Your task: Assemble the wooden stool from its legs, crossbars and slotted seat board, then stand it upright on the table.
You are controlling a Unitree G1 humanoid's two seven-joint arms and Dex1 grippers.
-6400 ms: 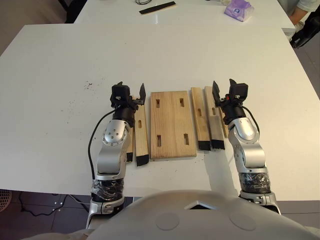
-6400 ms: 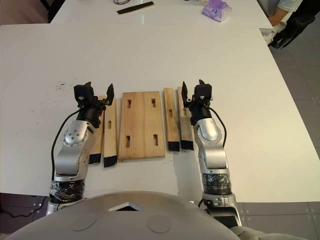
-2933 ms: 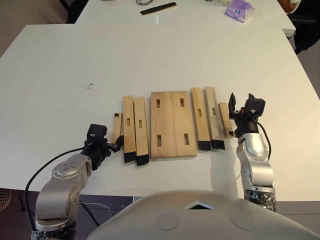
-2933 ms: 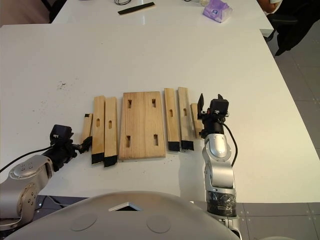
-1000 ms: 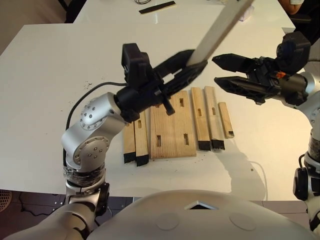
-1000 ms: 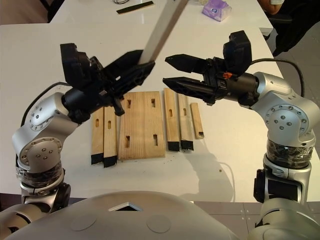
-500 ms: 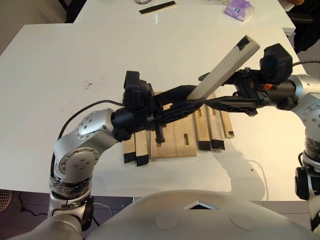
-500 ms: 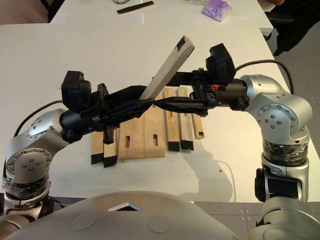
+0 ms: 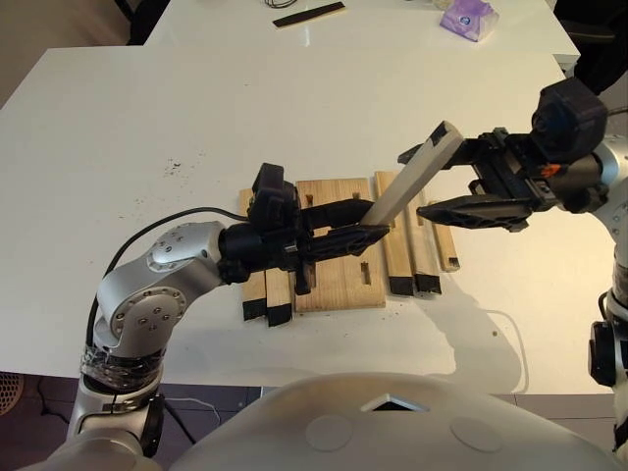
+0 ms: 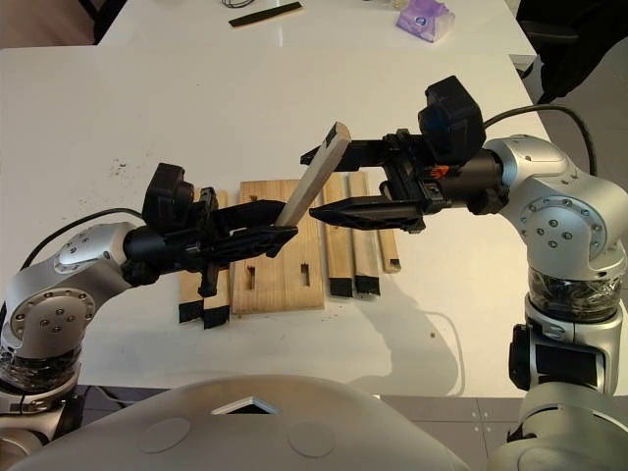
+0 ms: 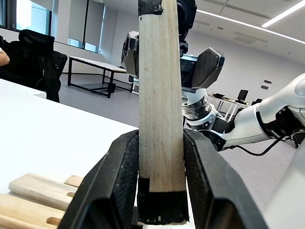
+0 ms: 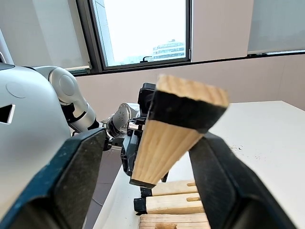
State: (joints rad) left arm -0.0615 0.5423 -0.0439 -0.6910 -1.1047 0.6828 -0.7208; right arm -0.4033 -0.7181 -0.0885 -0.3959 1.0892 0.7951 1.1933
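My left forearm hides most of the two legs (image 9: 273,294) lying left of the seat board (image 9: 332,289), and part of the board too. Both arms reach inward above the worktop (image 9: 147,118). My left tool (image 9: 378,218) is clamped on the dark lower end of a crossbar (image 9: 417,172), which slants upward toward my right. My right tool (image 9: 412,183) is spread wide, one finger on either side of the crossbar's upper end, with gaps showing.

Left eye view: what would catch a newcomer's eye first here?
A wooden crossbar held tilted in mid-air above the table, its lower end clamped in the left pincer. The right pincer is open around its upper part without gripping. Beneath, the slotted seat board lies flat among other loose pieces.
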